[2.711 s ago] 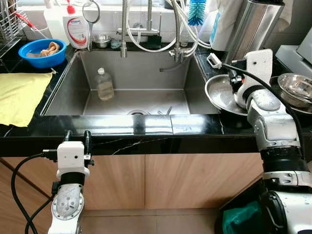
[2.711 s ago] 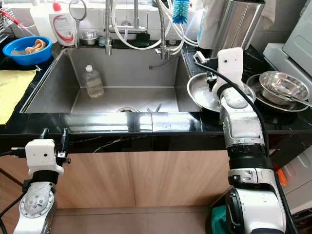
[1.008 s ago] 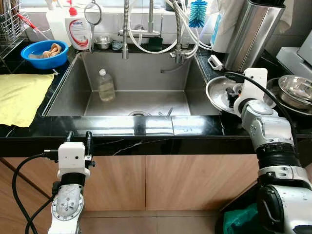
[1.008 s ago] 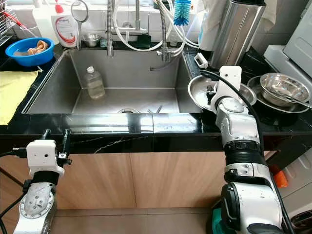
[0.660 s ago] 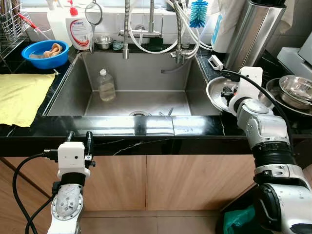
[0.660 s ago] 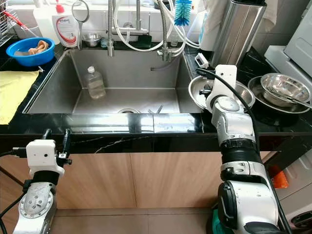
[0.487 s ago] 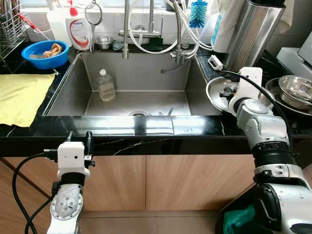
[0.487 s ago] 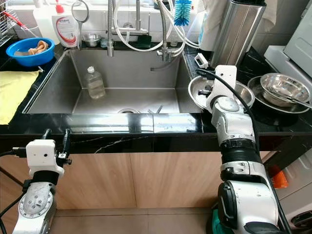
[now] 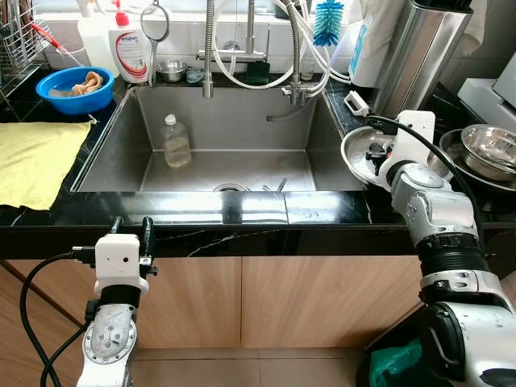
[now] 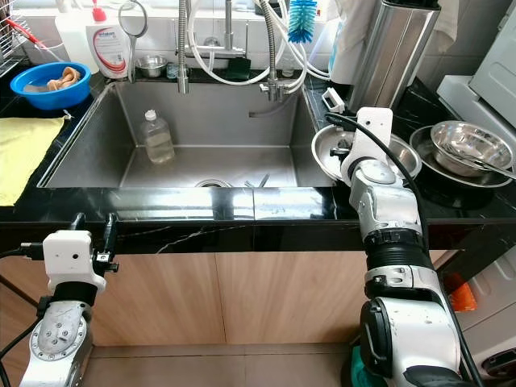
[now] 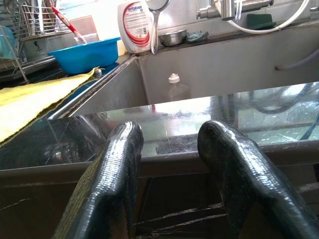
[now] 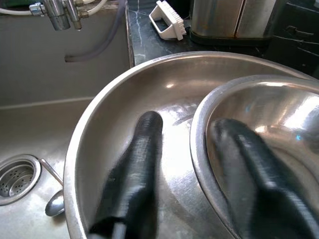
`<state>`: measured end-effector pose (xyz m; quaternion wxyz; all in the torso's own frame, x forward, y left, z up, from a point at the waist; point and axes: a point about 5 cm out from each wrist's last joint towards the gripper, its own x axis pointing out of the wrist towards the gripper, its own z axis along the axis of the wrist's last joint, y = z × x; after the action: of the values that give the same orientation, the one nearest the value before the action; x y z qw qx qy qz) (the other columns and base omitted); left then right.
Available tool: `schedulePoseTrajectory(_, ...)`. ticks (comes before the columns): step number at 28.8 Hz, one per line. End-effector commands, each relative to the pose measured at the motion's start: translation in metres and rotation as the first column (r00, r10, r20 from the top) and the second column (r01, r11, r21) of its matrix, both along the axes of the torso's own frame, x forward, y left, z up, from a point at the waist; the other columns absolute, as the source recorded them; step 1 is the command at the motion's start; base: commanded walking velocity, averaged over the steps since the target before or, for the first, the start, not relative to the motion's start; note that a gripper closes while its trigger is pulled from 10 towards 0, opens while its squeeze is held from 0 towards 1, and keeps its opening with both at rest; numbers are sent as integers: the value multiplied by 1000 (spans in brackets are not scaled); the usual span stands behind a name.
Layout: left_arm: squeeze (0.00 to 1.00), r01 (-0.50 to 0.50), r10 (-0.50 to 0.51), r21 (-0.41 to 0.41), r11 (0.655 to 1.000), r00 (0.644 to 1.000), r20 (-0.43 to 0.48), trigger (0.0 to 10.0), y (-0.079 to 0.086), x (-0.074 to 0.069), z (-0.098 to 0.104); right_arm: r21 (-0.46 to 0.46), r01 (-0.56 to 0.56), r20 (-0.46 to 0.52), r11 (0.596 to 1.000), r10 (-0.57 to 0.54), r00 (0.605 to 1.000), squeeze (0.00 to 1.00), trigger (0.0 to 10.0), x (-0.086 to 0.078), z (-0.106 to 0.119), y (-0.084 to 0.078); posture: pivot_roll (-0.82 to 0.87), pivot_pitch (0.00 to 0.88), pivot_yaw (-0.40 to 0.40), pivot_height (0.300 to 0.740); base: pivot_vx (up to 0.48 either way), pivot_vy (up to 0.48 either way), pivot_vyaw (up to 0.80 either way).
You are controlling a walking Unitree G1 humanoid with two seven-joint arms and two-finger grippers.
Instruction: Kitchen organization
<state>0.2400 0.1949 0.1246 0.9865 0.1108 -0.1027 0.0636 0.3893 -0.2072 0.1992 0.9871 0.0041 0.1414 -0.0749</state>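
**Steel dishes at the sink's right edge, one gripper straddling a rim**

Nearest, low in the left of the head view, the left gripper (image 9: 129,223) hangs idle below the black countertop (image 9: 242,211), its two fingers apart with nothing between them.

Further in, at the right of the frame, the right gripper (image 12: 192,164) reaches over the large steel pan (image 9: 359,153) that sits on the counter just beside the sink (image 9: 226,153). In the wrist view its jaws are spread, one finger (image 12: 137,164) lying in the pan, the other inside a smaller steel bowl (image 12: 279,119) nested in it, so the bowl's rim stands between them. Nothing is pinched yet.

I'd judge both dishes stiff, light and slick, likely to slide or ring against each other; the thin rim looks like the only sound place to take hold.

Deeper, a clear plastic bottle (image 9: 173,141) stands in the basin and a spoon (image 12: 54,199) lies by the drain. At the upper left, a blue bowl (image 9: 72,87) and a white detergent bottle (image 9: 133,48) with a red label; its writing is too small to read.
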Motion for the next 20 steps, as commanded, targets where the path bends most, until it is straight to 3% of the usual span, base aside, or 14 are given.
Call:
schedulePoseTrajectory(1,0,40,-40,-4,999,993,-110,10000,-5,-2,-19,-1,16,18,1000,-16,1000,933,10000,2,9,-4,-56,35,-46,740,0,0,0)
schedulePoseTrajectory(2,0,43,-43,-3,999,993,-112,10000,-5,-1,-20,-3,18,15,1000,-18,1000,808,10000,2,9,-5,-56,35,-46,740,0,0,0)
schedulePoseTrajectory(3,0,44,-44,-3,999,993,-113,10000,-5,-1,-20,-5,19,13,1000,-18,1000,0,10000,2,9,-5,-56,35,-46,740,0,0,0)
schedulePoseTrajectory(20,0,59,-59,-7,998,991,-124,10000,-8,-2,-22,1,42,-28,999,-42,999,0,10000,1,-1,-9,-61,51,-50,740,0,0,0)
